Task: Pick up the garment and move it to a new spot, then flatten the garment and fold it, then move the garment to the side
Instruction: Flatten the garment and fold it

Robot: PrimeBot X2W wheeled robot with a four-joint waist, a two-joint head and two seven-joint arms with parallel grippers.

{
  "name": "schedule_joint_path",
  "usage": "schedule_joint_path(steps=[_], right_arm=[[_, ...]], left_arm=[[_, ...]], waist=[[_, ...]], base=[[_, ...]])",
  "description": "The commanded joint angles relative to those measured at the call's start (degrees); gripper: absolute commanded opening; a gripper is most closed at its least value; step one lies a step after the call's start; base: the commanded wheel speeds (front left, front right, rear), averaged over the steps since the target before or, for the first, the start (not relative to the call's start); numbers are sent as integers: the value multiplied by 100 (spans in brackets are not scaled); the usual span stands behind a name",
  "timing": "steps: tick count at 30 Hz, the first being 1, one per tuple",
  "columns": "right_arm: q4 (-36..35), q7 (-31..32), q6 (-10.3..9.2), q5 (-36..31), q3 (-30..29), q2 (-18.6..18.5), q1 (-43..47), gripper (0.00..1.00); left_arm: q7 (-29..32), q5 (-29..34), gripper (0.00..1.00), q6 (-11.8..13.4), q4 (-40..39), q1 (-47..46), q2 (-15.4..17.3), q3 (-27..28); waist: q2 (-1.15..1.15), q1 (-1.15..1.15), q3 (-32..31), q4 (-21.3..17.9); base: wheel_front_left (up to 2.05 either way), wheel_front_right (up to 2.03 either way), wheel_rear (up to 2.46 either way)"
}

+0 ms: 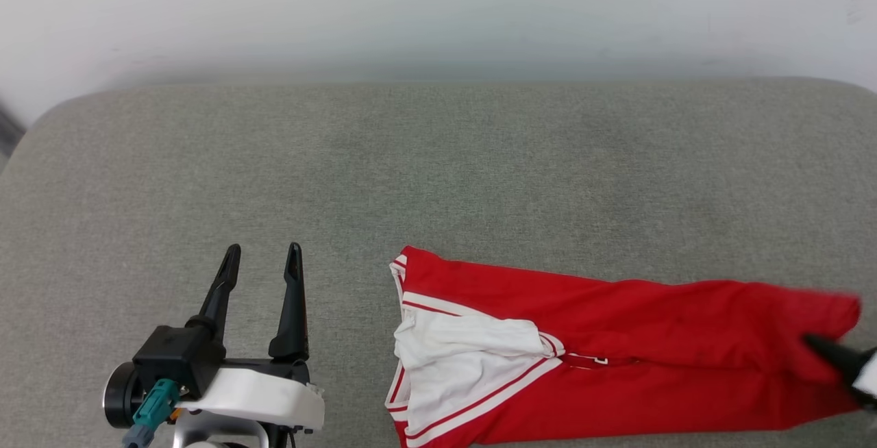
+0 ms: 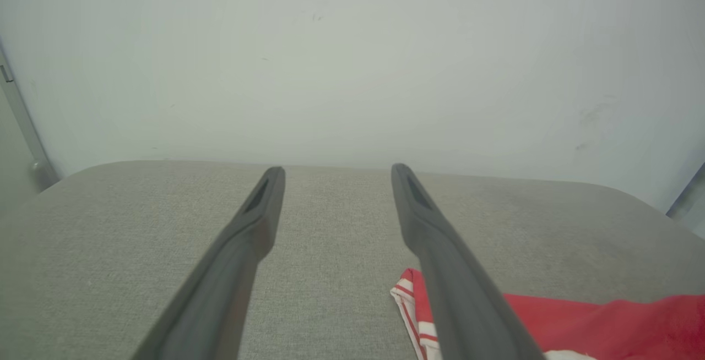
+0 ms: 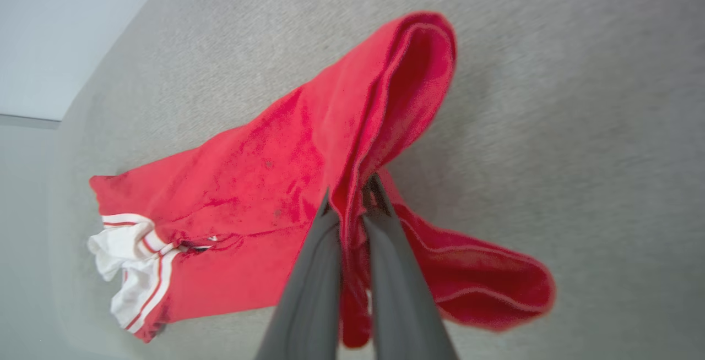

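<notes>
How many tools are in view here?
2. The left tool is open over the grey surface, left of the garment; the right tool is shut on the garment's red edge.

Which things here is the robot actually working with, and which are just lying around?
In the job: the garment; the right gripper, shut on its red edge; the left gripper, open, beside it.
Just there: the grey padded surface; the white wall.
</notes>
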Motion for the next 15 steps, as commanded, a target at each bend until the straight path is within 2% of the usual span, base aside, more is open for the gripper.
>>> schedule_joint_path(steps=[1,4,8,11,15], right_arm=[[83,269,-2,224,-83,259,-93,0],[201,1013,-2,1014,-263,734,-298,0],[526,1731,-2,2037,-282,935,-409,0],[1069,1737,-2,3039,201,947,-545,0],[1485,1325,-2,3910,1169,939,-627,0]], left_arm=[[-9,10,100,4,12,-28,5,-1],[23,-36,100,14,38,-27,-28,-14],[40,-30,100,-25,56,-92,-3,-32],[55,-24,100,-39,67,-147,1,-51],[95,-16,100,-78,92,-243,-25,-110]], waist=[[0,0,-9,15],[0,0,-19,54],[0,0,-17,141],[0,0,-16,201],[0,0,-2,305]], base=[[0,0,0],[0,0,0],[0,0,0],[0,0,0],[0,0,0]])
